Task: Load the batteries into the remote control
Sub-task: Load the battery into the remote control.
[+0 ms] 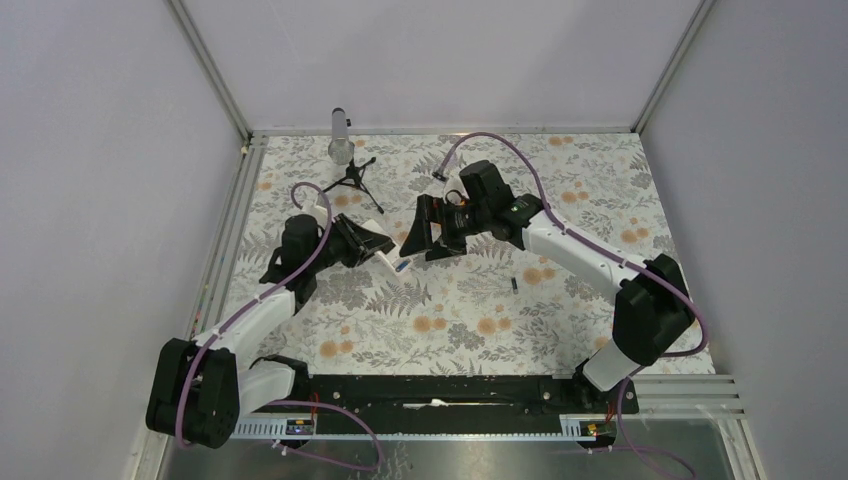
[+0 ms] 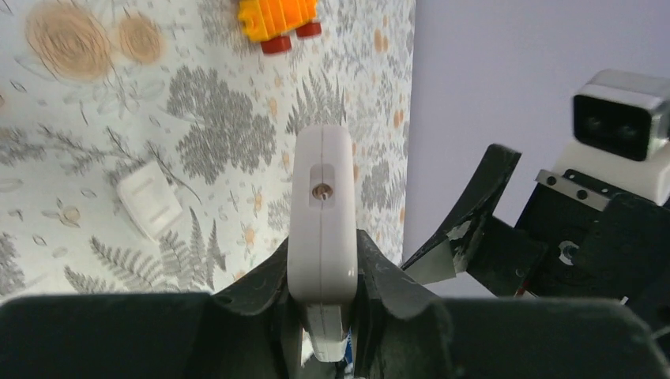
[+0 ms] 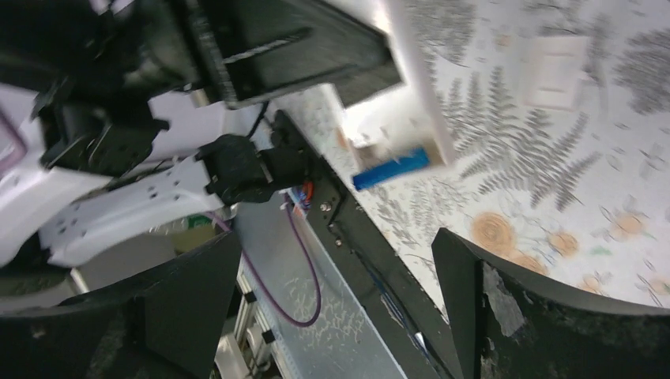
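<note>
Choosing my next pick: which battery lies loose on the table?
The dark battery, alone on the table, right of centre. The blue battery sits at the end of the remote in the left gripper.

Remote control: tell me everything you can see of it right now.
The remote control is a small white plastic handset with rounded corners, seen edge-on: a seam runs down its narrow side, and an oval recess holds a small round emitter. The left tool clamps it by both faces. A blue battery shows at one end; whether it is seated is too blurred to tell. The right tool, open, stands close beside it, apart.
</note>
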